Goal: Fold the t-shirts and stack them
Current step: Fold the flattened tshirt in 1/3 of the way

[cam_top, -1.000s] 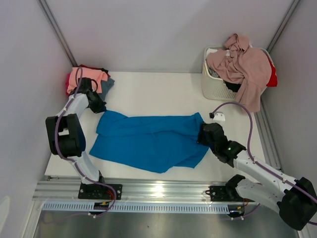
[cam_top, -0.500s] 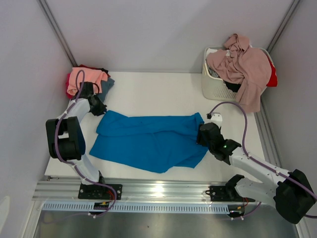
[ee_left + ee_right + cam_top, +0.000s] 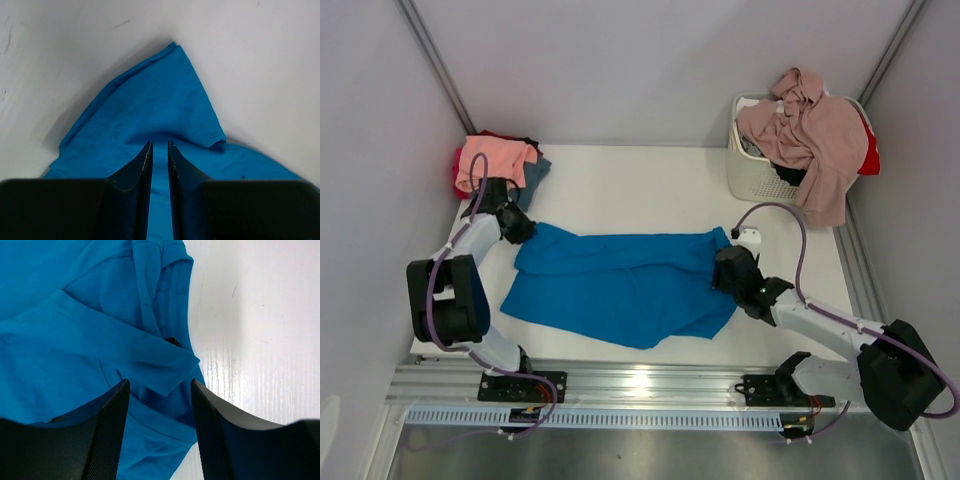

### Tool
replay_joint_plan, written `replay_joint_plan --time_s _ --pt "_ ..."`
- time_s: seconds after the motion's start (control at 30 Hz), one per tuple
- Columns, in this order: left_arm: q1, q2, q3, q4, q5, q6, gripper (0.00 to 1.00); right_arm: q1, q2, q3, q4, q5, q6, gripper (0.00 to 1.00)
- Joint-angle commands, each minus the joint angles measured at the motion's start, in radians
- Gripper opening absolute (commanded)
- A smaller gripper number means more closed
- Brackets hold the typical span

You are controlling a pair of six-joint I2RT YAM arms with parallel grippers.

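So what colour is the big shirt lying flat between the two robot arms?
Plain bright blue cloth t-shirt; the top view shows it best.

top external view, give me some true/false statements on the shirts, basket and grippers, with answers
1. The blue shirt lies on the table between the left gripper and the right gripper. True.
2. The basket is empty. False: a pink shirt is draped over its rim.
3. The right gripper is shut on the blue shirt. False: its jaws stand open over the shirt's right edge.
4. A salmon shirt tops the stack at the far left corner. True.
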Motion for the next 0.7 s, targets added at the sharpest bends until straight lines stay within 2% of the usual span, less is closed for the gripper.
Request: replay_joint_plan --time_s 0.0,0.33,0.43,0.53,0.67 --pt "-0.01 -0.074 -0.038 0.035 0.03 -0.027 0.21 0.005 0.027 0.0 0.09 0.034 -0.013 0.56" --pt "-0.024 -0.175 -0.1 0.07 0.073 -0.053 0.21 -0.01 0.119 -0.005 0.146 0.059 -0.005 0.55" --pt "-0.022 -0.203 -0.118 0.081 0.087 -0.055 0.21 -0.057 0.108 -0.043 0.233 -0.005 0.009 0.55" --pt "-0.022 -0.22 -0.132 0.096 0.096 -0.058 0.21 -0.133 0.057 -0.109 0.314 -0.15 0.028 0.53" --pt "-0.025 -0.228 -0.14 0.103 0.097 -0.059 0.21 -0.156 -0.007 -0.132 0.321 -0.173 0.025 0.54"
